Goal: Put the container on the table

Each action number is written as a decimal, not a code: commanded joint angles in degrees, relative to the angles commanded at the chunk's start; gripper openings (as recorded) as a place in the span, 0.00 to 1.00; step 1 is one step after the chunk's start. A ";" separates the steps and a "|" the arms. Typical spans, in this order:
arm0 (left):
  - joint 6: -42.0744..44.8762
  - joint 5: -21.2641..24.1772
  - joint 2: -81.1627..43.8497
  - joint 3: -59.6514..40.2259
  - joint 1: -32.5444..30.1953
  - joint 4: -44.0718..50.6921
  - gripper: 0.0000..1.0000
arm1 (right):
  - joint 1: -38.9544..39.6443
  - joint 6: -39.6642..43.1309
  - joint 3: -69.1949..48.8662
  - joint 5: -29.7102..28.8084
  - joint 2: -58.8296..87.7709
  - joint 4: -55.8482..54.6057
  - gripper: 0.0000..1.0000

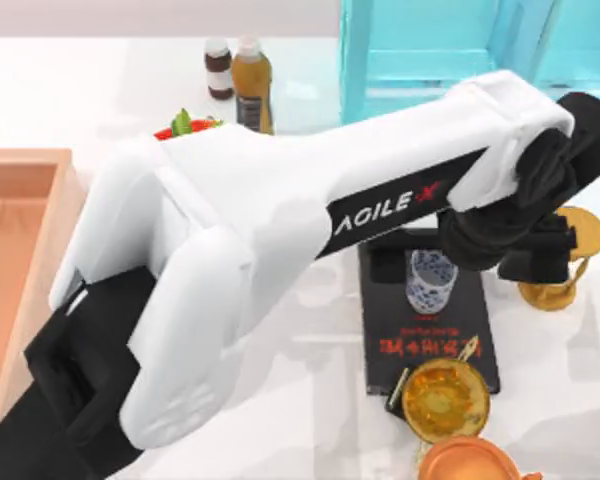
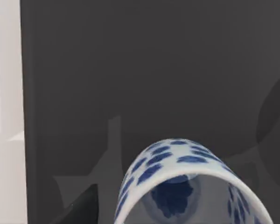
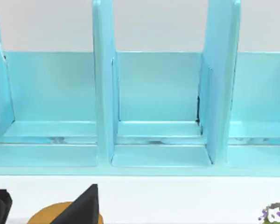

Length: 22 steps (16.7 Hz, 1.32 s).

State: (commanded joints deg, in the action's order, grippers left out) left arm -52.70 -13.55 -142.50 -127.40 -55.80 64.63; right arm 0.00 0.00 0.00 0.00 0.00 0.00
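Currently the counter [image 1: 310, 400] carries the blue rack [image 1: 450, 50] at the back, well beyond the left claw [image 1: 435, 262]. Left arm [image 1: 280, 230] reaches across to the book [image 1: 430, 335], which lies directly under the claw. Claw is at the cup [image 1: 431, 281]; can't tell if it's gripping or open. Cup stands upright on the book, not on the bare counter. In the left wrist view the cup [image 2: 186, 182] sits right at the claw, over the dark cover [image 2: 154, 70]. Gold bowl [image 1: 445, 400] is just past the book's near end.
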 joint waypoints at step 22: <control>-0.03 0.03 -0.50 0.24 -0.07 -0.75 0.00 | 0.00 0.00 0.00 0.00 0.00 0.00 1.00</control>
State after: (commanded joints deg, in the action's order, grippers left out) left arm -52.73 -13.51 -143.00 -127.16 -55.87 63.88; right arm 0.00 0.00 0.00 0.00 0.00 0.00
